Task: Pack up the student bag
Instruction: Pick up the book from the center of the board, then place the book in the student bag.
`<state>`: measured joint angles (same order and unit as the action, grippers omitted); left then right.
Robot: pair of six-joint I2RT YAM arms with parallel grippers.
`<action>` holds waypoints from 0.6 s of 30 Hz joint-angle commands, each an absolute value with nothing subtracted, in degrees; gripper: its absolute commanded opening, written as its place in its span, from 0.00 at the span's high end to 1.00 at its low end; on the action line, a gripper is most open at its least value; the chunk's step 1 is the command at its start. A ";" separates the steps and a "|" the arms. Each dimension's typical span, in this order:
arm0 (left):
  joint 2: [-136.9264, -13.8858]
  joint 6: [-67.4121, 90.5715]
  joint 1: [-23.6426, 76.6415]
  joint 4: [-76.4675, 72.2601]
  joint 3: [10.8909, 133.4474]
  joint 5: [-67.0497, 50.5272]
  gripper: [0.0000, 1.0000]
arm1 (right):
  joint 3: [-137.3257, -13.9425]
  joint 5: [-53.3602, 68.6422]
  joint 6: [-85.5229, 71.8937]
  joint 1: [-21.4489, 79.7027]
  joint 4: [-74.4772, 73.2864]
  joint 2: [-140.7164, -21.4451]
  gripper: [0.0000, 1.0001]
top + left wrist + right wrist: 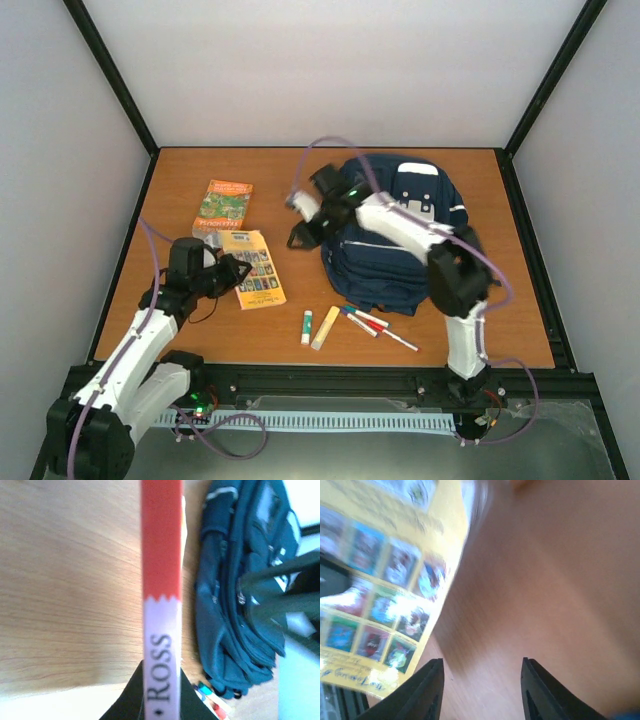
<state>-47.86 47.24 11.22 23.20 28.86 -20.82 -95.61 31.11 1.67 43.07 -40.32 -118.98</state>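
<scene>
**Operator:** Report the position of the student bag [385, 272].

**Technician:** It lies flat on the table [505, 310], right of centre toward the far edge, with the front pockets facing up. The right arm reaches across its upper face.

**Operator:** Condition of the left end effector [236, 268]?

**Technician:** Pressed together on the yellow book [258, 272], at its near left edge. In the left wrist view a finger sits on each side of the spine [161, 555], which is red above, white below and lettered "ROSS". Whether the book is lifted off the table cannot be determined.

**Operator:** Condition of the right end effector [299, 237]?

**Technician:** Spread, with nothing between the fingers. It hangs just beside the left edge of the bag, between the bag and the yellow book. Its wrist view shows bare table under the gap, with the book's cover to the left.

**Operator:** Other items on the table?

**Technician:** An orange book [225, 205] lies just beyond the yellow book. A glue stick [307, 327], a pale yellow stick [325, 328] and several markers [368, 322] lie near the front edge, close to the bag's near side.
</scene>
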 commanded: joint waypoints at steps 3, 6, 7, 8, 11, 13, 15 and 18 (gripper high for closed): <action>-46.85 36.17 13.12 19.50 35.93 -31.01 0.99 | -94.45 41.52 17.75 31.46 -44.87 -101.36 0.39; -46.24 31.34 14.69 19.77 38.50 -35.16 0.99 | -94.77 43.45 24.66 28.67 -51.53 -97.23 0.33; -45.87 29.90 15.13 19.40 38.96 -37.15 0.99 | -93.67 43.75 26.11 28.20 -52.69 -95.36 0.31; -45.53 28.60 15.38 19.05 39.40 -39.35 0.99 | -92.21 43.92 26.90 27.87 -53.06 -93.85 0.30; -44.55 26.16 16.83 18.59 40.07 -41.98 0.99 | -86.80 44.73 25.57 27.68 -50.93 -89.15 0.26; -44.28 25.07 18.47 17.32 39.48 -42.88 0.99 | -82.75 47.19 23.87 27.68 -48.89 -86.32 0.22; -44.24 23.91 20.52 16.21 38.97 -43.64 0.99 | -79.64 49.50 23.62 27.69 -48.05 -84.01 0.18; -44.38 23.04 22.03 14.74 38.76 -44.63 0.99 | -76.67 50.40 22.94 27.69 -47.08 -82.36 0.16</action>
